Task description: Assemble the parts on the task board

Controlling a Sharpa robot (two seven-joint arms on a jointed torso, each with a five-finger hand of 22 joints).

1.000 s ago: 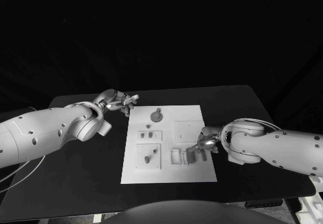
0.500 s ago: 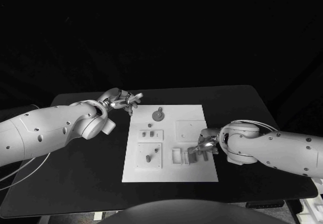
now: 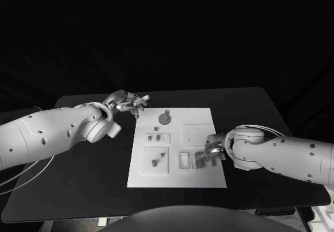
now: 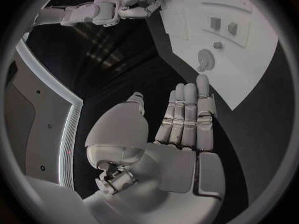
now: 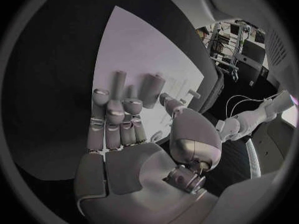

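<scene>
The desk [image 3: 83, 193] is black, with rounded corners and a matte top that catches little light. Behind and to both sides of it the room is dark, and no wall or floor can be made out there. The right wrist view shows a lit part of the room with cluttered shelves [image 5: 225, 40] and a cable [image 5: 239, 103].

1. Task board [image 3: 201, 178]: its near strip is bare white plate, open to approach.
2. Right hand [image 3: 211, 153]: sits over the board's right edge, blocking the parts there.
3. Left hand [image 3: 130, 104]: hangs beyond the board's far left corner, fingers apart.
4. Table [image 3: 76, 179]: bare black surface flanks the board.
</scene>
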